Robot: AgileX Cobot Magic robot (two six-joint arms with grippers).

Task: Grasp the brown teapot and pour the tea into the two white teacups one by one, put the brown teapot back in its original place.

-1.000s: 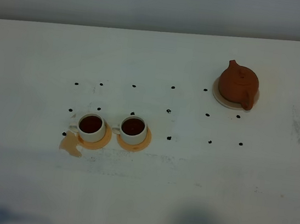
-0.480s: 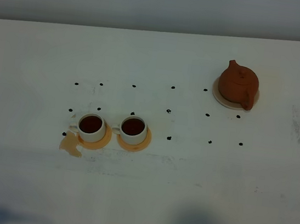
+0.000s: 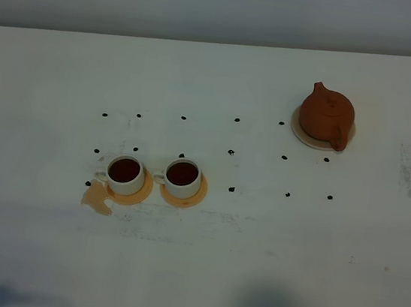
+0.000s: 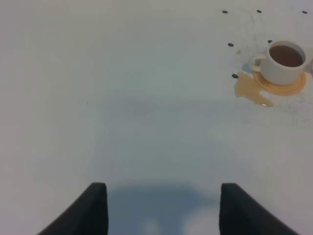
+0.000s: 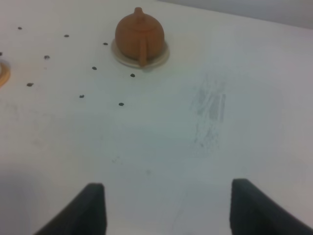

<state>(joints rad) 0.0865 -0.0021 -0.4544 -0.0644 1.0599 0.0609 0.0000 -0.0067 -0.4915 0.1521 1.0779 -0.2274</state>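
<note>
Both grippers, left [image 4: 161, 208] and right [image 5: 166, 208], hang wide apart, empty; brown teapot [image 3: 325, 116] sits on its cream saucer [image 3: 302, 137]; two white teacups [image 3: 125, 174] hold tea.

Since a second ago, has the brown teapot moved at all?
No. The brown teapot sits in the same spot on its cream saucer, with the same gap to the black dot beside it on the table.

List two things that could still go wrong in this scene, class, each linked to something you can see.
1. The spilled tea puddle beside the left teacup may spread or stain the table.
2. Both teacups look full, the right teacup included, so a passing claw could slop more tea onto the orange coasters.
</note>
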